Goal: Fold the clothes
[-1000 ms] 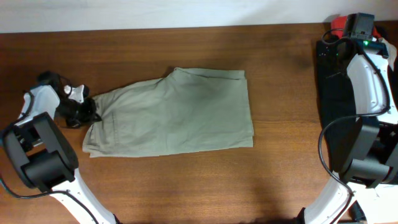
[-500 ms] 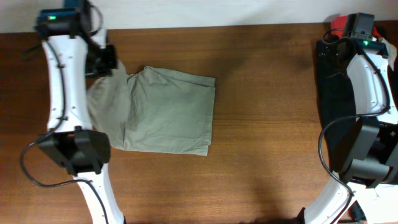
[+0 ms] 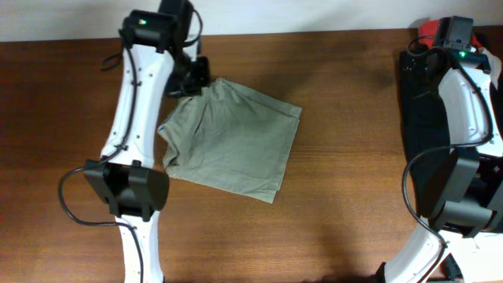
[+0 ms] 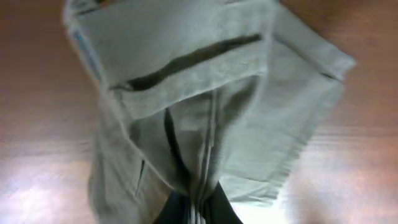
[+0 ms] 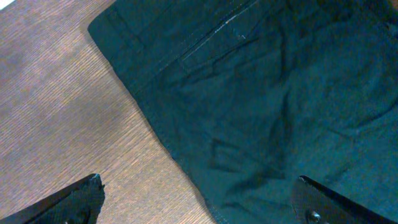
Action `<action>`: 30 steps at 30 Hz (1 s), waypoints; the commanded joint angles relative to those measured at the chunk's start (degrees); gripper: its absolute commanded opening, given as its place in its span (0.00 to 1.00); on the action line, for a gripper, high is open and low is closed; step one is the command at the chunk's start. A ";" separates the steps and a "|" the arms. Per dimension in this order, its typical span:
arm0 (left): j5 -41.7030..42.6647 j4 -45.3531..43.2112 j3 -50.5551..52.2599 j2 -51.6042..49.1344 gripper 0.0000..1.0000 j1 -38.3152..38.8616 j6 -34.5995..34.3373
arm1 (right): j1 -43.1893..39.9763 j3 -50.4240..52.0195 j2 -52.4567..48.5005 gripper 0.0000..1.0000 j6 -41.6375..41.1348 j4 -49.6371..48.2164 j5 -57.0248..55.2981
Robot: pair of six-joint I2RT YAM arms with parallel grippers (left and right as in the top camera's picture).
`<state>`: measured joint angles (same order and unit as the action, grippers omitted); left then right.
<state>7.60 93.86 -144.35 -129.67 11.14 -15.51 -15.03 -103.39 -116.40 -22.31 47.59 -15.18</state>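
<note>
The khaki-beige shorts point(image 3: 232, 141) lie folded at the table's middle left, one corner lifted. My left gripper point(image 3: 191, 81) is shut on that upper left corner, near the table's far edge. In the left wrist view the shorts point(image 4: 205, 93) hang from my jaws point(image 4: 198, 214), the slit back pocket showing. My right gripper point(image 5: 199, 199) is open and empty, hovering above a black garment point(image 5: 280, 93) that lies at the far right of the table point(image 3: 420, 118). A red garment point(image 3: 427, 30) peeks out at the far right corner.
The wooden table point(image 3: 354, 196) spreads between the shorts and the black garment. The right arm point(image 3: 464, 94) reaches over the black garment along the right edge.
My left gripper has carried the shorts' corner from the left edge up and to the right along the far side. The shorts have slid and turned with it. The right arm has not moved.
</note>
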 commanded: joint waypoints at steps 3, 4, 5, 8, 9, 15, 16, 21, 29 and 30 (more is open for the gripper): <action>-10.38 2.86 -1.38 0.68 0.01 -11.87 -1.84 | 0.00 -0.76 1.29 0.99 -0.22 0.00 -0.70; -11.69 2.86 -1.38 1.81 0.01 -13.79 -1.81 | 0.00 -0.76 1.27 0.99 -0.22 0.00 -0.70; -12.61 2.86 -1.38 2.91 0.01 -15.08 -1.81 | 0.00 -0.76 1.29 0.99 -0.22 0.00 -0.70; -16.65 2.86 -1.38 8.68 0.01 -18.16 -1.79 | 0.00 -0.76 1.29 0.99 -0.22 0.00 -0.70; -18.91 2.86 -1.38 10.60 0.01 -18.23 -1.81 | 0.00 -0.76 1.29 0.99 -0.22 0.00 -0.70; -14.88 2.80 -0.52 13.00 0.01 -13.84 -1.86 | 0.00 -0.76 1.29 0.99 -0.24 0.00 -0.70; -14.91 2.27 0.37 12.90 0.01 -11.43 -2.16 | 0.00 -0.76 1.27 0.99 -0.22 0.00 -0.70; -12.04 -7.04 11.93 12.24 0.01 -3.85 -3.37 | 0.00 -0.76 1.29 0.99 -0.22 0.00 -0.70; -9.84 -26.82 32.30 12.24 0.01 4.50 -4.52 | 0.00 -0.76 1.29 0.99 -0.24 0.00 -0.70; -9.68 -29.14 34.18 12.24 0.01 5.01 -4.63 | 0.00 -0.76 1.29 0.99 -0.22 0.00 -0.70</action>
<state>-3.29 67.64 -112.75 -117.86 15.18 -18.70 -15.03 -103.39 -116.40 -22.28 47.64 -15.18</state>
